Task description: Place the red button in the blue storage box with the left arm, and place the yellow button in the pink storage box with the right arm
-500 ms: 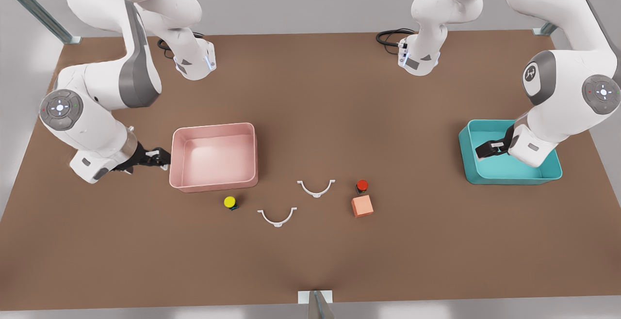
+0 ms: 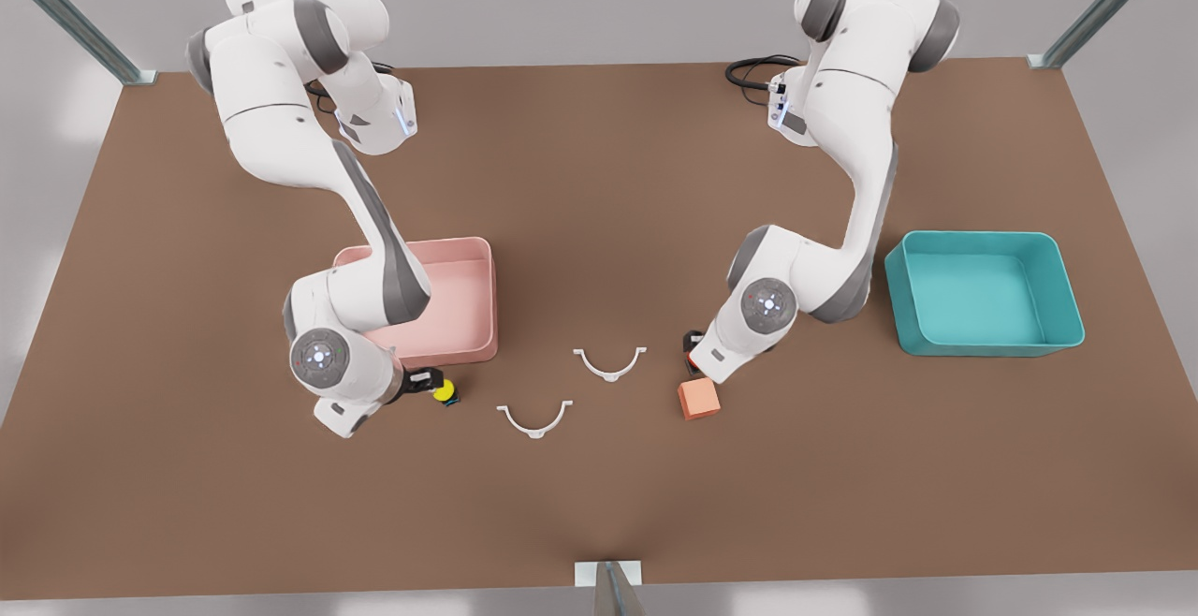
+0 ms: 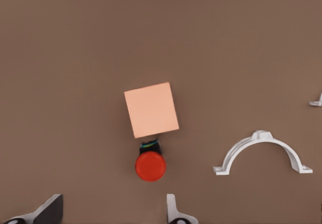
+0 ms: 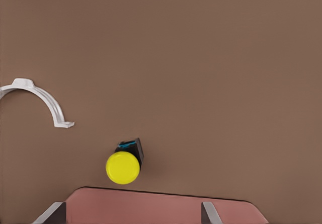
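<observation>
The left gripper (image 3: 113, 211), fingers spread apart, hangs over the red button (image 3: 150, 165), which stands on the table touching the orange cube (image 3: 151, 109). The right gripper (image 4: 132, 214), also spread, seems just beside the yellow button (image 4: 123, 166), near the pink storage box (image 2: 473, 316).

Front view: red button (image 2: 693, 365) mostly hidden behind the left arm's wrist; left pincer (image 2: 693, 354) largely covered too. Pink storage box (image 2: 468, 316) partly occluded by the right arm. Wrist views: fingertips (image 3: 50, 209) cut off at the frame edge; pink storage box (image 4: 166, 209) rim cropped.
</observation>
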Controlling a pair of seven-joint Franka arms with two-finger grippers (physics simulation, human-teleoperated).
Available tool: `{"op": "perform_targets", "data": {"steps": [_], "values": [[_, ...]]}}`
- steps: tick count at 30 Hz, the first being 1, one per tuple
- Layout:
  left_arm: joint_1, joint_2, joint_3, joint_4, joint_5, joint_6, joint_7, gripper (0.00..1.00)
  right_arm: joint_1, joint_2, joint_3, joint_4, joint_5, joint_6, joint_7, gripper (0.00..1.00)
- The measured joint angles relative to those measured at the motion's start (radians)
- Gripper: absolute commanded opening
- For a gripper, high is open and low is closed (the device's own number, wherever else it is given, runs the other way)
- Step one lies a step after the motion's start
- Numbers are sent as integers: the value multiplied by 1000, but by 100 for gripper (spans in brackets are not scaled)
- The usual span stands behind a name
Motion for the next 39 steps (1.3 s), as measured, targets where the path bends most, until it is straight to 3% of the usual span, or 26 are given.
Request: {"op": "perform_targets", "data": {"steps": [6,10,17,18,21,23,25,27,34,39], "values": [[-47,50,3,-84,0,164,-159,100,51,88,0,-18,0,107,61,100],[-53,52,4,-142,0,238,-242,100,50,87,1,-155,0,193,92,100],[-55,89,4,-189,0,314,-350,100,43,118,-1,-174,0,303,134,100],[-55,91,4,-195,0,325,-362,95,43,123,-1,-182,0,315,139,89],[-53,92,4,-200,0,349,-395,78,41,127,-2,-203,0,341,151,77],[-52,92,4,-200,0,360,-413,71,41,127,-2,-208,-1,352,158,61],[-51,95,4,-199,0,369,-430,64,41,127,-3,-209,0,361,162,53],[-51,100,4,-199,0,377,-445,56,42,127,-3,-207,0,366,166,51],[-49,107,4,-199,2,393,-488,49,50,68,-1,-179,-3,373,176,52],[-47,54,5,-219,2,384,-510,48,46,-98,-1,-228,-1,317,178,47]]}}
